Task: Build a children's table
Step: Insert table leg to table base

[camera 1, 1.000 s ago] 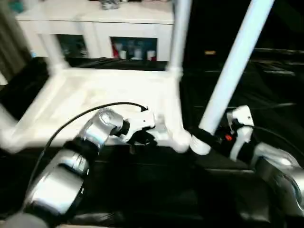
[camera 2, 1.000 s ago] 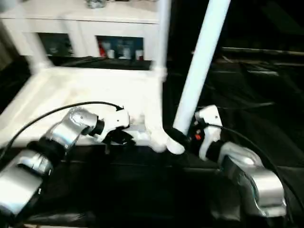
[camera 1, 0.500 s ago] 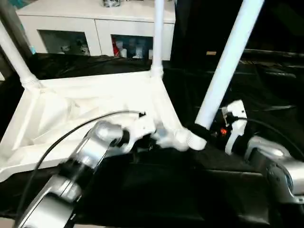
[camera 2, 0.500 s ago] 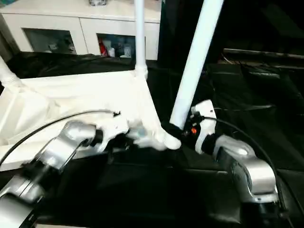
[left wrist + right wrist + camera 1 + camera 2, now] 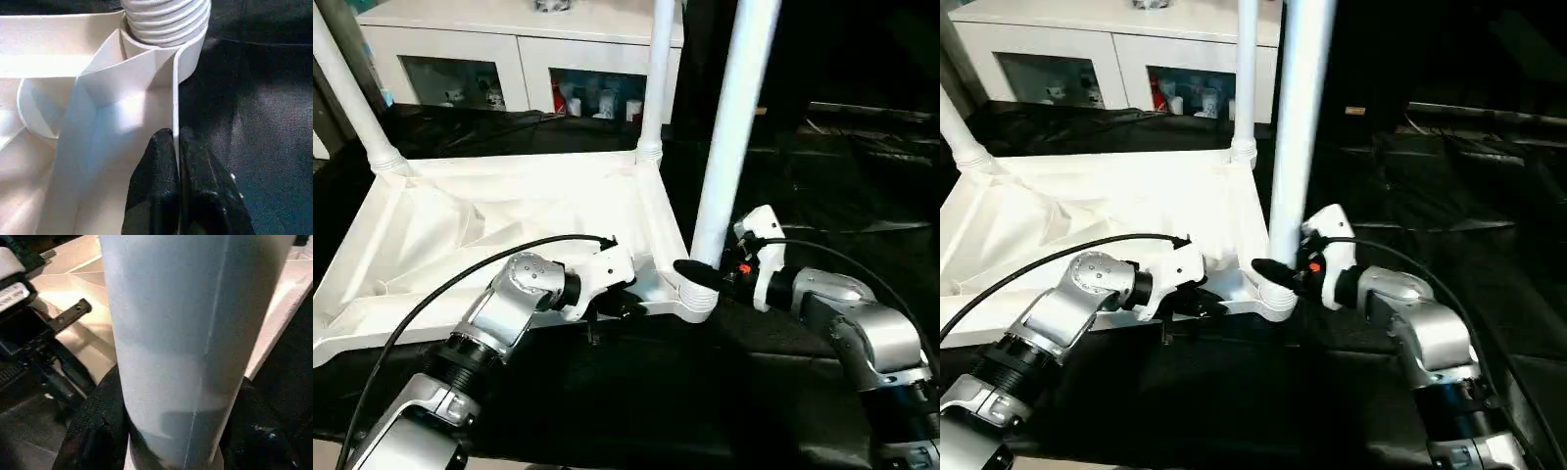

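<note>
The small all-white plastic children's table point(image 5: 509, 235) lies upside down on a large table draped in black cloth point(image 5: 822, 196), its rectangular top showing a smooth, glossy underside crossed by thin raised ribs that run diagonally toward the round corner sockets. Long tapered tube legs stand up from those sockets — one at the far left corner point(image 5: 352, 98), one at the far right corner point(image 5: 656, 78), and a thicker-looking near one point(image 5: 729, 147) rising from the near right socket point(image 5: 693, 299). The left wrist view shows a leg's base point(image 5: 166, 19) ringed with stacked ridges where it enters its socket. The left gripper point(image 5: 176, 161), two matte black fingers, is pinched together on the thin upright rim of the tabletop's near edge, the white wall sandwiched between the pads. The right gripper point(image 5: 697, 274) is clamped around the bottom of the near right leg, just above the socket; its black fingers point(image 5: 93, 426) wrap either side of the smooth white tube. Behind the draped table stands a white cabinet with glass doors point(image 5: 509, 59) — small items show inside.
</note>
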{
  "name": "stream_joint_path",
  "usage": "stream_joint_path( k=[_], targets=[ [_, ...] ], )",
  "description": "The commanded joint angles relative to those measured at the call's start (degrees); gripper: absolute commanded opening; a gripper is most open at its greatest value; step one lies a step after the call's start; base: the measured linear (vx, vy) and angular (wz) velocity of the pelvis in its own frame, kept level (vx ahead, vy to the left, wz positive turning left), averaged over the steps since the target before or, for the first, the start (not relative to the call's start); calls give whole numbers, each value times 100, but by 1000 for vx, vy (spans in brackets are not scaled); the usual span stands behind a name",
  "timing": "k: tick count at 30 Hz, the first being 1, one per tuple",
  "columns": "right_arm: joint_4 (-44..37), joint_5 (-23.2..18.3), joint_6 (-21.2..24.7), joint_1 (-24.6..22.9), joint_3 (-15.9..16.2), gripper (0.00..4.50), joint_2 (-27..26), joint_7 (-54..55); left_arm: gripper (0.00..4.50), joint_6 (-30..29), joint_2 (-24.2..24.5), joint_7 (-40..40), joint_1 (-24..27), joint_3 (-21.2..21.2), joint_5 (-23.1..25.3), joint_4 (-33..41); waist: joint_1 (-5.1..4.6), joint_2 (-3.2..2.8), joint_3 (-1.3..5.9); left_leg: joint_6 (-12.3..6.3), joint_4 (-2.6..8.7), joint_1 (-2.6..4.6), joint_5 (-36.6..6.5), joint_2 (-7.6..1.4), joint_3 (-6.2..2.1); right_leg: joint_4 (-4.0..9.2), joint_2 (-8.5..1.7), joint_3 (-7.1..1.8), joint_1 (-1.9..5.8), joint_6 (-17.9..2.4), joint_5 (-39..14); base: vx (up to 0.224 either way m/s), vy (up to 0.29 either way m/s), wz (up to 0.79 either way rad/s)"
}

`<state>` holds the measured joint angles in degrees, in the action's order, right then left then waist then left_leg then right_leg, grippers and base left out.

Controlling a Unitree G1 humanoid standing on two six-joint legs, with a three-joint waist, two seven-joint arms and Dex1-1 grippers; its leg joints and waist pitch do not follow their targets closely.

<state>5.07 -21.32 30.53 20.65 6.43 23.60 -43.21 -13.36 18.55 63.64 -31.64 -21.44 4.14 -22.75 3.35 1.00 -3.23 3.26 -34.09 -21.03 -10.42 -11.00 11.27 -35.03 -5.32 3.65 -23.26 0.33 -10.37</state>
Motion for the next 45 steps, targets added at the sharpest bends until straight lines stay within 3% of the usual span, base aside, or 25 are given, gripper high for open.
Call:
stream_joint_path(
  k=[1, 8, 16, 17, 26, 27, 29, 30, 43, 45],
  targets=[
    [103, 110, -94, 112, 8, 191, -1, -65, 0, 92, -97, 24, 145, 138, -339, -9, 31, 184, 362, -189, 390, 19, -1010, -196, -90, 467, -322, -246, 242, -874, -1929, 0, 0, 0],
    [412, 108, -259, 181, -2, 191, -93, -167, 0, 139, -80, 26, 145, 128, -298, 5, 19, 194, 356, -179, 394, 21, -1073, -199, -95, 480, -325, -245, 238, -853, -2048, 0, 0, 0],
    [641, -240, -392, -23, -461, 191, -280, -177, 0, 135, -116, -31, 93, 177, -294, -47, 22, 207, 368, -157, 400, 36, -1154, -205, -94, 478, -318, -245, 233, -923, -1915, 0, 0, 0],
    [718, -354, -447, -120, -628, 191, -343, -159, 0, 135, -119, -29, 69, 187, -300, -71, 25, 172, 372, -158, 401, 37, -1145, -205, -96, 476, -320, -249, 236, -960, -1843, 0, 0, 0],
    [734, -533, -786, -609, -938, 191, -596, -110, 0, 211, -150, -104, -41, 226, -286, -207, 49, 156, 370, -131, 419, 44, -1280, -209, -105, 494, -319, -238, 241, -980, -1895, 0, 0, 0],
    [695, -593, -847, -704, -1014, 191, -713, -31, 0, 226, -163, -128, -60, 241, -284, -240, 51, 116, 364, -116, 427, 48, -1334, -209, -111, 501, -323, -240, 234, -974, -1966, 0, 0, 0],
    [676, -631, -888, -776, -1048, 191, -792, 11, 0, 222, -172, -134, -70, 252, -289, -252, 40, 138, 358, -106, 433, 44, -1388, -207, -110, 516, -316, -238, 234, -961, -2011, 0, 0, 0],
    [659, -608, -967, -856, -1041, 191, -851, 43, 0, 221, -175, -131, -80, 257, -289, -264, 51, 113, 357, -92, 436, 56, -1448, -213, -114, 523, -329, -242, 220, -941, -2087, 0, 0, 0],
    [510, -215, -1684, -1201, -929, 191, -1197, 434, 0, 309, -170, -143, -106, 280, -252, -354, 31, 123, 337, -39, 471, 51, -1700, -215, -134, 581, -338, -239, 188, -773, -2517, 0, 0, 0],
    [524, -51, -1783, -1230, -757, 191, -1186, 430, 0, 333, -161, -143, -121, 285, -239, -382, 28, 121, 325, -22, 483, 52, -1791, -215, -149, 605, -349, -236, 184, -687, -2757, 0, 0, 0]
  ],
)
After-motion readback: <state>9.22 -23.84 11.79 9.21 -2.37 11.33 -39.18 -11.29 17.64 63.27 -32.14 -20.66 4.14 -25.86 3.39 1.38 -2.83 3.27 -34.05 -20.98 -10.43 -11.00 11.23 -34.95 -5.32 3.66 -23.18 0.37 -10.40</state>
